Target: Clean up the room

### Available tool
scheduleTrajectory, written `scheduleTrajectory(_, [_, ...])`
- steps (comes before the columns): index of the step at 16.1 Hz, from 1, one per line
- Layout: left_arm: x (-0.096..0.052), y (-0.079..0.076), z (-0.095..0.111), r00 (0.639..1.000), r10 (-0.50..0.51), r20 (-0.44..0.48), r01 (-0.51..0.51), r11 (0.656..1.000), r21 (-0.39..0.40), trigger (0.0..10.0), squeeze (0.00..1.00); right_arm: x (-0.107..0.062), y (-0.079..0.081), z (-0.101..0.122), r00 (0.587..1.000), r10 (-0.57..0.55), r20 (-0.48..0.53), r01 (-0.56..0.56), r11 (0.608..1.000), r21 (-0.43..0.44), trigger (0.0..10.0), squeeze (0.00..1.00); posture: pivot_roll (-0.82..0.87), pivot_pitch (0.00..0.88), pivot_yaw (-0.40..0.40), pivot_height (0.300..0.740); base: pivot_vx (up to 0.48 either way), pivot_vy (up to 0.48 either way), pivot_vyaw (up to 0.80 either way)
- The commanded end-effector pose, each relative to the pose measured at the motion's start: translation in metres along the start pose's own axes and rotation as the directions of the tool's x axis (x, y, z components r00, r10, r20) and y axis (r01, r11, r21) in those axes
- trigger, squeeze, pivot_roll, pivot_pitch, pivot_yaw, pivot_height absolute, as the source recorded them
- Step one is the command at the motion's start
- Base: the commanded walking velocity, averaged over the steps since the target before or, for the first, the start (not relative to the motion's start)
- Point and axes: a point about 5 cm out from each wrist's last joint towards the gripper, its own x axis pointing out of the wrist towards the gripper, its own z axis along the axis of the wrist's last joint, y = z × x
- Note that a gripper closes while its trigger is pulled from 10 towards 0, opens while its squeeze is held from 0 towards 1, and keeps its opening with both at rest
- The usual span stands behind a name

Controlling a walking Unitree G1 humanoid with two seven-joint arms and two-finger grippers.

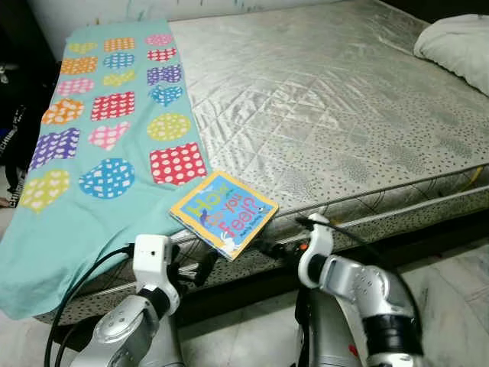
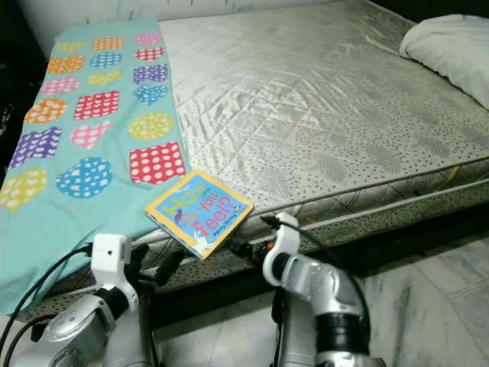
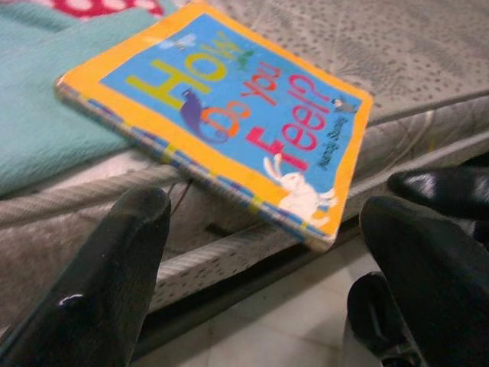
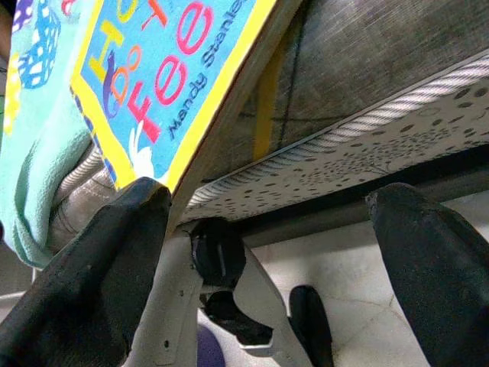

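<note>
book (image 1: 223, 213) overhanging mattress (image 1: 344, 115) edge, open floor (image 1: 451, 267) beneath

Book (image 1: 223, 213): blue cover, yellow-orange border, yellow, purple and red lettering, white rabbit. Blanket (image 1: 92, 138): teal with multicolour polka-dot patches. Mattress (image 1: 328, 115): silver-grey quilted, dark speckles. Pillow (image 1: 457, 46): white. Floor (image 1: 451, 283): pale tiles.

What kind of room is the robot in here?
Most likely a bedroom: a wide bare mattress with a white pillow at its far corner, a patterned teal sheet and a children's book at the near edge.
</note>
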Motion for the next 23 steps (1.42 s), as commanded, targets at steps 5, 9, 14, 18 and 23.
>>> scheduleTrajectory(5, [0.001, 0.001, 0.0, 1.0, -0.011, -0.017, 0.012, 1.0, 0.015, 10.0, 0.0, 0.001, 0.021, -0.001, 0.995, 0.024, 0.102, -0.017, 0.997, -0.07, 10.0, 0.0, -0.04, 0.06, 0.012, 0.501, 0.0, 0.0, 0.32])
scheduleTrajectory(9, [0.002, 0.001, 0.001, 1.0, -0.014, -0.017, 0.014, 1.0, 0.016, 10.0, 0.0, 0.001, 0.019, -0.001, 0.992, -0.001, 0.124, 0.011, 0.996, -0.084, 10.0, 0.0, -0.04, 0.06, 0.011, 0.501, 0.0, 0.0, 0.8])
scheduleTrajectory(14, [0.003, 0.001, 0.002, 1.0, -0.009, -0.014, 0.009, 1.0, 0.028, 10.0, 0.0, 0.001, 0.015, 0.01, 0.973, -0.058, 0.224, 0.09, 0.987, -0.135, 10.0, 0.0, -0.04, 0.059, 0.013, 0.501, 0.0, 0.0, 0.61])
scheduleTrajectory(18, [0.003, 0.002, 0.001, 1.0, -0.004, -0.015, 0.005, 0.999, 0.031, 10.0, 0.0, -0.001, 0.01, 0.028, 0.932, -0.114, 0.344, 0.156, 0.983, -0.096, 10.0, 0.0, -0.03, 0.053, 0.014, 0.501, 0.0, 0.0, 0.0])
scheduleTrajectory(23, [0.002, 0.004, 0.0, 1.0, 0.009, -0.028, -0.008, 1.0, 0.03, 10.0, 0.0, -0.007, -0.01, 0.045, 0.872, -0.239, 0.427, 0.325, 0.935, -0.139, 10.0, 0.0, -0.03, 0.049, 0.014, 0.501, 0.0, 0.0, 0.0])
